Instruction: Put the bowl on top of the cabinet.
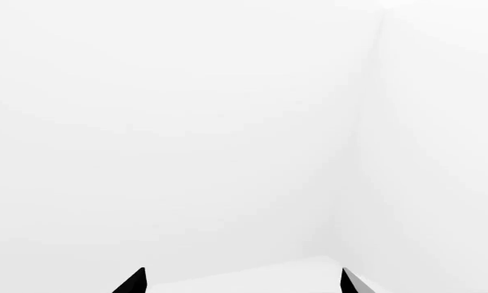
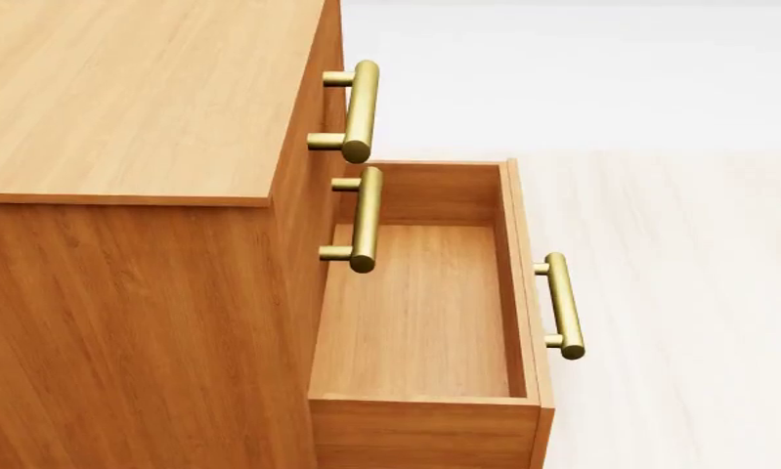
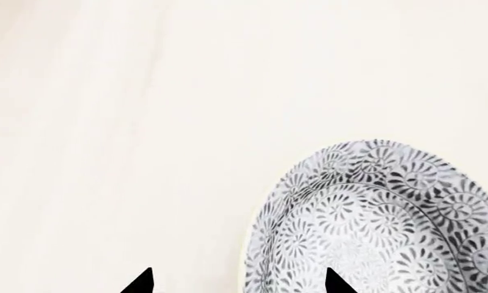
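Observation:
In the right wrist view the bowl, white with a dense dark leaf pattern, fills the lower right corner over pale floor. My right gripper is open. Its dark fingertips straddle the bowl's near rim, one outside and one over the patterned inside, with a clear gap to the rim. The cabinet, orange-brown wood with a bare flat top, fills the left of the head view. Neither arm shows there. My left gripper is open with nothing between its fingers, facing blank white walls.
One cabinet drawer is pulled out with nothing in it, and its brass handle juts to the right. Two more brass handles stick out from the shut drawers above. Pale wooden floor lies to the right of the cabinet.

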Robot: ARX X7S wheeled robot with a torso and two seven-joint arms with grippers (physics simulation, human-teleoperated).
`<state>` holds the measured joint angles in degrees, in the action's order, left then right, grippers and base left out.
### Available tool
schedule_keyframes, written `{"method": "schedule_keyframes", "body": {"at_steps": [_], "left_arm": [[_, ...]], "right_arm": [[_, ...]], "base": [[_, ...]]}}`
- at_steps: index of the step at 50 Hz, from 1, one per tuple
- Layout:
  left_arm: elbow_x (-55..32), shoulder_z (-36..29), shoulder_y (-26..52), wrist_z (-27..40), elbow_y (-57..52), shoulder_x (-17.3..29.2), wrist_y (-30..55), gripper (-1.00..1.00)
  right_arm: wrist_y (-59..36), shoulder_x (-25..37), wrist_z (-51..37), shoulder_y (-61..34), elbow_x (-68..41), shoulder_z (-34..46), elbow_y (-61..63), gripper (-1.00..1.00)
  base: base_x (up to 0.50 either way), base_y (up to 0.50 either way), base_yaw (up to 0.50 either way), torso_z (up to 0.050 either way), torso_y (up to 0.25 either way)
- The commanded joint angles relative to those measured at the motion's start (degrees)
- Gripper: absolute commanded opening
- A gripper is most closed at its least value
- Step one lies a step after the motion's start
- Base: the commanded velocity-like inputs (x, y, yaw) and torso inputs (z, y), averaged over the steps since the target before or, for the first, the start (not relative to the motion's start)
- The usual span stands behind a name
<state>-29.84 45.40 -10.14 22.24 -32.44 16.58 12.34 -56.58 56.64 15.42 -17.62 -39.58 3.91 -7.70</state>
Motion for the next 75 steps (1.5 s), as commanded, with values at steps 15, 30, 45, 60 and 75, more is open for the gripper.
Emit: {"method": "schedule_keyframes", "body": {"at_steps": [15,30,45,60,75], "left_arm": [[0.23,-0.35,-0.02,0.21,0.18,0.23,-0.2,1.0],[0.19,-0.39,-0.09,0.23,0.35,0.23,-0.48,1.0],[-0.04,-0.37,-0.23,0.45,0.19,0.27,-0.42,1.0],[-0.01,-0.45,-0.33,0.45,0.3,0.3,-0.67,1.0],[0.04,-0.62,-0.35,0.51,0.4,0.39,-0.85,1.0]], "right_arm": [[1.23,-2.32,-0.4,-2.1,2.41,2.83,-4.17,1.0],[2.9,-2.82,-0.02,1.66,1.8,2.33,-3.53,1.0],[5.35,-2.3,0.37,3.53,2.47,2.33,-2.41,-1.0],[2.72,0.5,0.56,2.27,2.06,2.47,0.27,-1.0],[-2.92,9.43,0.92,0.54,0.28,-0.25,7.83,-1.0]], "base": [[0.0,0.0,0.0,0.0,0.0],[0.0,0.0,0.0,0.0,0.0],[0.0,0.0,0.0,0.0,0.0],[0.0,0.0,0.0,-0.001,0.0],[0.0,0.0,0.0,0.0,0.0]]}}
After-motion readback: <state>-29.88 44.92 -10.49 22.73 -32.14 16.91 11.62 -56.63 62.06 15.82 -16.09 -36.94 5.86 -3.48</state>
